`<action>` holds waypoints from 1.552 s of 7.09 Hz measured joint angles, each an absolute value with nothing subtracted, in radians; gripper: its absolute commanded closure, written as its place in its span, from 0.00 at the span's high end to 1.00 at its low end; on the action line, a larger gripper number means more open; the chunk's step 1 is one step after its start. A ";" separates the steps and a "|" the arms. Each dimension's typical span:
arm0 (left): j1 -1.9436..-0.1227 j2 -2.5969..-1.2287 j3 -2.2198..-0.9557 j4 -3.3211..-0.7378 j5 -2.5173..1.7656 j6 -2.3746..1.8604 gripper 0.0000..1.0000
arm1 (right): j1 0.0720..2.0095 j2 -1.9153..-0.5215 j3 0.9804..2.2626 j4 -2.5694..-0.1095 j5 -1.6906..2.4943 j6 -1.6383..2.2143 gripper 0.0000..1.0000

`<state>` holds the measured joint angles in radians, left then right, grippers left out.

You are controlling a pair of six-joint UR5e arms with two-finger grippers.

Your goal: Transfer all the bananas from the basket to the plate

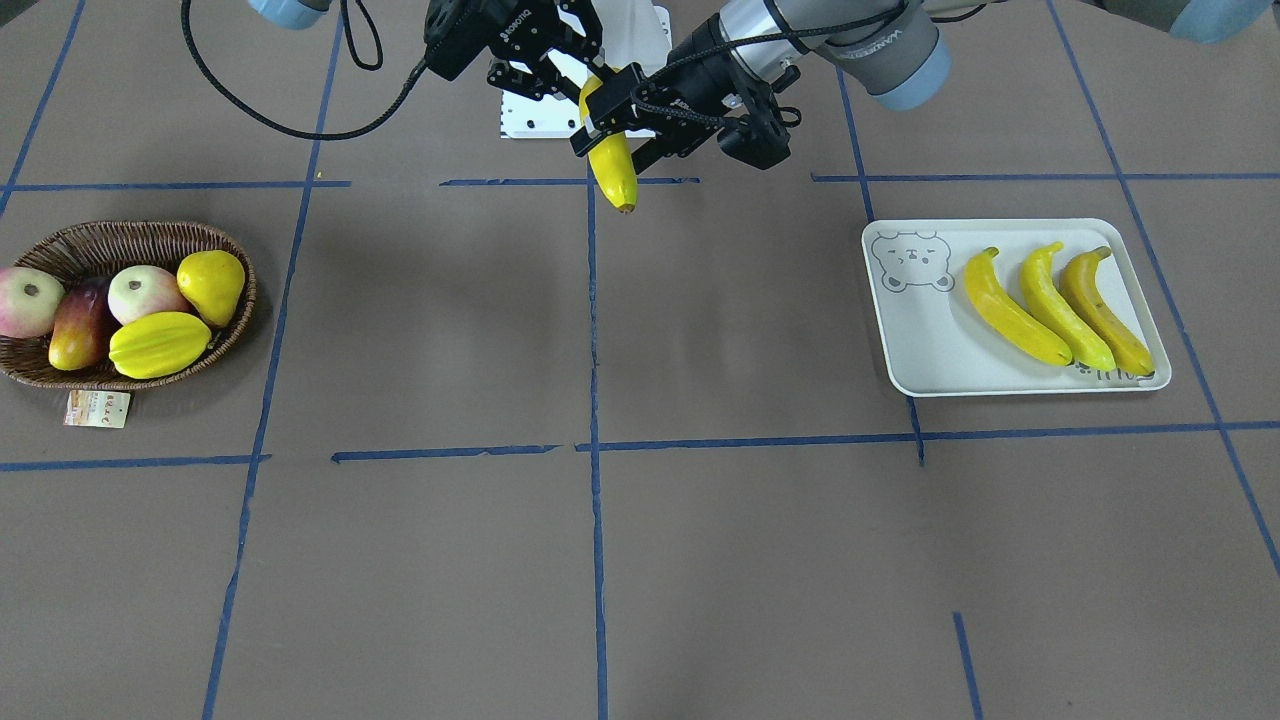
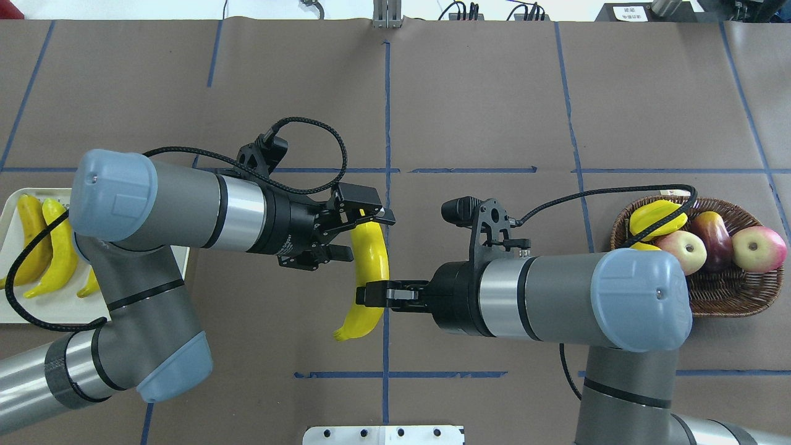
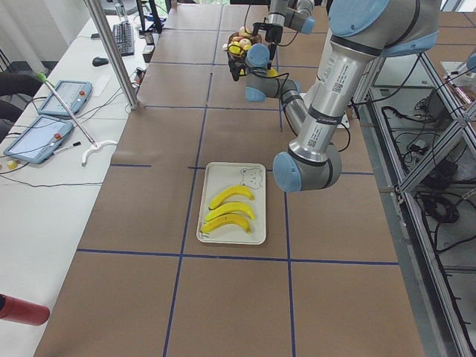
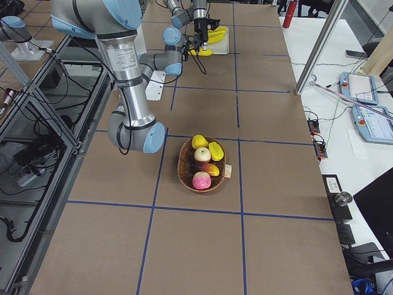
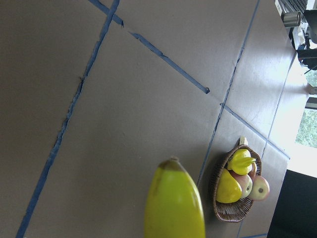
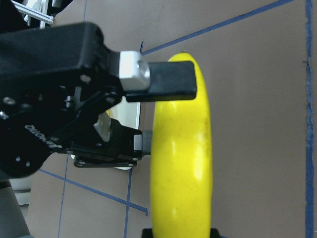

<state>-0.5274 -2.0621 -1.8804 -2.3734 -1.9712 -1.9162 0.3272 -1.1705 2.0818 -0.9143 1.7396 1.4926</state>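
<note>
Handover in mid-air: I am watching the right pincer [image 2: 364, 295] clamping tight across the lower half of a banana [image 2: 369, 272], holding it clear above the brown surface [image 1: 700, 330]. The left pincer [image 2: 363, 233] is standing with its jaws parted on either side of the fruit's far end. They are close to the skin, but I am not seeing a firm grip.

The danger, as I am judging it, is timing. If the right pincer lets go before the left one has closed, the banana is dropping to the surface. The left jaws are also bracketing only the tapering end, so a squeeze there may let the fruit slip or swing. With both pincers working just beside each other, a small misstep could knock them together.

Both forearms are slanting down, reaching in nose to nose. The plate [image 1: 930, 350], carrying three bananas [image 1: 1050, 305], is lying well behind the left pincer. The basket [image 1: 130, 235] is sitting well behind the right one and showing only other fruit.
</note>
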 measured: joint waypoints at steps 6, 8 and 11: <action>-0.522 -2.053 -1.895 -2.373 -1.977 -1.903 0.00 | 0.332 -1.171 2.090 -0.916 1.734 1.493 1.00; -0.532 -2.047 -1.890 -2.360 -1.978 -1.899 0.00 | 0.339 -1.173 2.097 -0.917 1.732 1.497 1.00; -0.642 -1.950 -1.897 -2.104 -1.992 -1.669 0.00 | 0.410 -1.226 2.128 -0.919 1.734 1.510 1.00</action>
<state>-0.6424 -1.9501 -1.8972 -2.1042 -1.9917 -1.6689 0.4097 -1.2256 2.1278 -0.9188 1.7337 1.5095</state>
